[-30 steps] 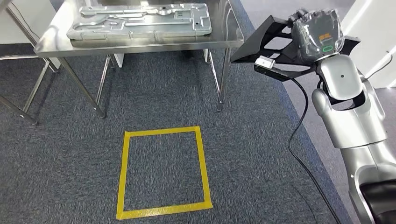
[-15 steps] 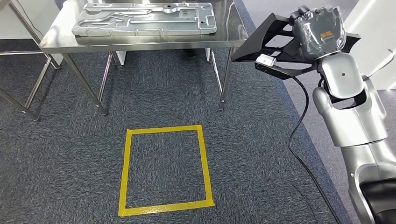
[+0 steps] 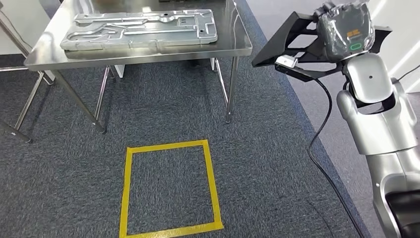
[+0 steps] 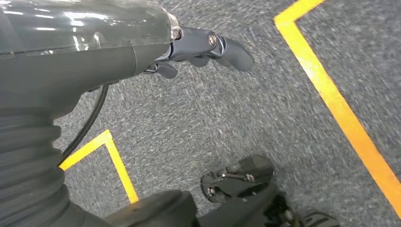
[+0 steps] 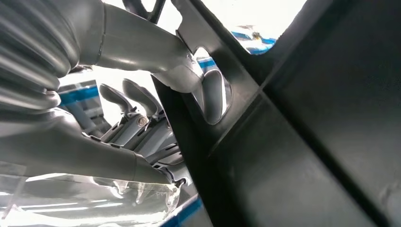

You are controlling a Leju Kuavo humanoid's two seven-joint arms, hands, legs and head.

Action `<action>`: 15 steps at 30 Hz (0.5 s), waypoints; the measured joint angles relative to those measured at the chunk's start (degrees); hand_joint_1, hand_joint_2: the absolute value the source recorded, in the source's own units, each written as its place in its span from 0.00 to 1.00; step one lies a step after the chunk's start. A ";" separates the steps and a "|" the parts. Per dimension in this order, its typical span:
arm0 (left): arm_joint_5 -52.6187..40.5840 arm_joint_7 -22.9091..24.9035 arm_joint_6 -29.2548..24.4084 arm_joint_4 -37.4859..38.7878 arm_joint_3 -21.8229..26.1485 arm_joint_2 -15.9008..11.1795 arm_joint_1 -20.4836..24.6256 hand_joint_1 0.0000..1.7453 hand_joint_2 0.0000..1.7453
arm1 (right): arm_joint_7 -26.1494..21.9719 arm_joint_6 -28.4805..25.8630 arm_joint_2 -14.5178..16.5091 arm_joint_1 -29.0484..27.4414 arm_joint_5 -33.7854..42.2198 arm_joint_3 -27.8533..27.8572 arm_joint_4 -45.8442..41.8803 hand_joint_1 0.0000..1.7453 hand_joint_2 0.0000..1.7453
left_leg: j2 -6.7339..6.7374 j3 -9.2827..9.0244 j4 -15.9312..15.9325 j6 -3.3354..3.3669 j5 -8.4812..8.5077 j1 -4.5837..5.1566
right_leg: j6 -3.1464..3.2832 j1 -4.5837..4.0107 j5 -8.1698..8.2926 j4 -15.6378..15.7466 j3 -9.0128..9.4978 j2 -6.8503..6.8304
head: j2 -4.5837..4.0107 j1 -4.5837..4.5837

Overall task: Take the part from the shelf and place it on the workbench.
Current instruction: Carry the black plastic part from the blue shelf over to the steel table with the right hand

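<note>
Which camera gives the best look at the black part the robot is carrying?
The head view: the black part shows nearly whole in the right robot hand. The right wrist view shows a close dark slab; the left wrist view, carpet.

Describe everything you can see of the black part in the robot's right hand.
The black part is a flat, angular frame, matte and plastic-looking, with triangular cut-outs between ribs. The right hand holds it raised, roughly level, beside the steel workbench and apart from it. In the right wrist view the thumb pokes through an opening, fingers behind.
</note>
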State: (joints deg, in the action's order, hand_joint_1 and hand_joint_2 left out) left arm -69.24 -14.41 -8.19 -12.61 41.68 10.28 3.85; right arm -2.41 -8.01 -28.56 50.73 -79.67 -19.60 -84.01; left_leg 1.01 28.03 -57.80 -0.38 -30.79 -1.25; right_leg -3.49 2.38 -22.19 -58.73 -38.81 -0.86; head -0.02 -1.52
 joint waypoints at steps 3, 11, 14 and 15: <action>-0.07 -0.04 0.10 0.00 0.01 -0.03 0.13 0.00 1.00 | -0.02 0.88 -0.26 0.95 -0.32 0.00 0.11 1.00 1.00 | 0.09 0.57 -2.86 -1.12 1.44 -0.15 | 2.08 -0.06 -1.48 0.18 1.52 0.61 | 0.00 -0.03; -0.01 -0.08 0.19 0.01 0.37 -0.05 -0.11 0.00 1.00 | -0.70 2.56 -0.38 3.62 -1.07 -1.28 1.45 1.00 1.00 | -0.52 14.95 -11.80 0.54 -5.31 0.85 | 4.12 -2.01 -8.88 1.07 11.54 1.59 | 0.00 -0.07; 0.01 0.04 0.27 0.13 0.57 -0.22 -0.34 0.00 1.00 | -1.19 4.18 -0.10 6.25 -1.79 -2.90 3.49 1.00 1.00 | -1.54 14.89 -3.94 2.51 8.71 2.06 | 3.82 -2.35 -12.27 1.22 15.19 2.49 | 0.00 -0.02; 0.02 0.09 0.31 0.17 0.67 -0.27 -0.27 0.00 1.00 | -1.40 4.70 -0.01 7.31 -1.97 -3.49 4.34 1.00 1.00 | -1.73 14.39 -2.94 2.92 11.53 2.46 | 3.48 -2.18 -12.97 1.34 16.02 2.84 | 0.00 0.00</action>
State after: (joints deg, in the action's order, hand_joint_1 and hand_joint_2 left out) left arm -69.22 -14.32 -7.88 -12.44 42.34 10.01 3.58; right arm -3.81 -3.31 -28.57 58.04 -81.65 -23.09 -79.68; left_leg -0.72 42.42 -60.75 2.54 -19.26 1.21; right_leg -0.02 0.20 -35.16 -57.39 -22.79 1.98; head -0.02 -1.52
